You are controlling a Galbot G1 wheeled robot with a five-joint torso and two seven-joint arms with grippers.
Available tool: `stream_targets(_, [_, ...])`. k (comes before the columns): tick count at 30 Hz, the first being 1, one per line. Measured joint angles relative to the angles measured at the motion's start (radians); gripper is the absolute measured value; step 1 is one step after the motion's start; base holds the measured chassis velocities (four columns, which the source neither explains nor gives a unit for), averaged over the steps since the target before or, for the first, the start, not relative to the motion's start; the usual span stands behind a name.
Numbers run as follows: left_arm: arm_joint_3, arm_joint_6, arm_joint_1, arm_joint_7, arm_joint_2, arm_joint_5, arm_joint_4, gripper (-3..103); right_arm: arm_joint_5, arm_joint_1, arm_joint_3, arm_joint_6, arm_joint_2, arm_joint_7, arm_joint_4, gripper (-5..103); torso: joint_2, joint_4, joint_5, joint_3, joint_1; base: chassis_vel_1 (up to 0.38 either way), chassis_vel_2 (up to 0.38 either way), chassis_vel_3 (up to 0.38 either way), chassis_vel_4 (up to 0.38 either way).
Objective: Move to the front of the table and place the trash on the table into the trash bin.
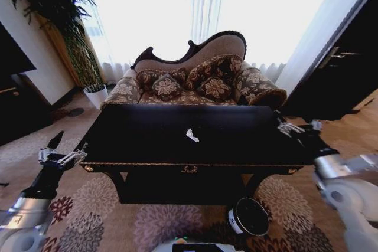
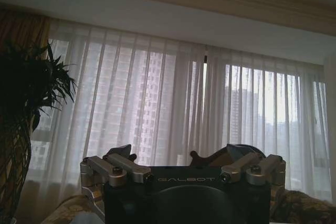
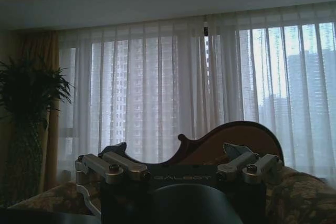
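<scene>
both grippers hold nothing, jaws wide: left gripper (image 1: 62,156) beside the table (image 1: 147,146), right gripper (image 1: 295,127) at its opposite end. white tissue (image 1: 192,136) lies mid-table; trash bin (image 1: 249,216) stands under its front edge. advise approaching the tissue from above.

One table (image 1: 147,140) carries one white crumpled tissue (image 1: 192,136); one trash bin (image 1: 250,217), one sofa (image 1: 195,78), one plant (image 1: 71,33), two grippers.
</scene>
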Motion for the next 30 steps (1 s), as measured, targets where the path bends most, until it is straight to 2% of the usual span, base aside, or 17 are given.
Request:
stream_targets(3, [0.001,0.000,0.000,0.000,0.001,0.001,0.000,100,0.003,0.006,-0.034,0.000,-0.020,0.023,0.018,100,0.000,0.0000,0.0000,0.000,0.000,0.000,0.000,0.000,0.000])
stream_targets(6, [0.019,0.002,-0.002,-0.001,0.004,0.010,-0.004,100,-0.013,0.029,-0.100,0.000,-0.070,0.064,0.046,100,0.000,0.0005,-0.0003,0.000,0.000,0.000,0.000,0.000,0.000])
stream_targets(12, [0.035,0.006,-0.002,-0.002,0.013,0.020,-0.003,100,-0.032,0.037,-0.176,-0.018,-0.123,0.122,0.088,100,0.000,-0.0002,0.0000,0.000,0.000,0.000,0.000,0.000,0.000])
stream_targets(15, [0.020,0.005,0.005,-0.002,0.020,0.018,-0.002,100,-0.110,0.057,-0.309,-0.030,-0.167,0.173,0.107,100,0.000,0.0001,-0.0002,0.000,0.000,0.000,0.000,0.000,0.000])
stream_targets(17, [0.019,0.005,0.005,-0.002,0.021,0.018,-0.002,100,-0.121,0.060,-0.322,-0.031,-0.170,0.175,0.106,100,0.000,0.0001,-0.0002,0.000,0.000,0.000,0.000,0.000,0.000])
stream_targets(18, [0.017,0.005,0.008,-0.002,0.020,0.018,-0.002,100,-0.164,0.079,-0.378,-0.036,-0.180,0.182,0.098,100,0.000,0.0000,-0.0003,0.000,0.000,0.000,0.000,0.000,0.000])
stream_targets(20, [0.018,0.004,0.011,-0.002,0.016,0.022,-0.003,100,-0.188,0.108,-0.440,-0.048,-0.201,0.203,0.089,100,0.000,0.0000,-0.0001,0.000,0.000,0.000,0.000,0.000,0.000])
stream_targets(21, [0.019,0.004,0.011,-0.002,0.014,0.024,-0.004,100,-0.189,0.119,-0.461,-0.054,-0.211,0.214,0.086,100,0.000,0.0001,0.0000,0.000,0.000,0.000,0.000,0.000,0.000])
stream_targets(22, [0.024,0.004,0.014,-0.002,0.008,0.031,-0.009,100,-0.179,0.165,-0.535,-0.068,-0.246,0.254,0.068,100,0.000,0.0000,0.0000,0.000,0.000,0.000,0.000,0.000,0.000])
stream_targets(23, [0.024,0.004,0.014,-0.002,0.008,0.031,-0.009,100,-0.179,0.165,-0.535,-0.068,-0.246,0.254,0.068,100,0.000,0.0000,0.0000,0.000,0.000,0.000,0.000,0.000,0.000])
stream_targets(25, [0.029,0.004,0.015,-0.002,0.003,0.038,-0.013,100,-0.160,0.236,-0.609,-0.074,-0.286,0.282,0.027,100,0.000,0.0000,0.0001,0.000,0.000,0.000,0.000,0.000,0.000])
stream_targets(28, [0.034,0.005,0.017,-0.002,0.000,0.044,-0.016,100,-0.149,0.313,-0.661,-0.078,-0.320,0.285,-0.020,100,0.000,0.0002,0.0000,0.000,0.000,0.000,0.000,0.000,0.000])
stream_targets(30, [0.038,0.005,0.019,-0.002,-0.002,0.051,-0.016,100,-0.109,0.385,-0.700,-0.088,-0.351,0.284,-0.052,100,0.000,0.0001,-0.0001,0.000,0.000,0.000,0.000,0.000,0.000])
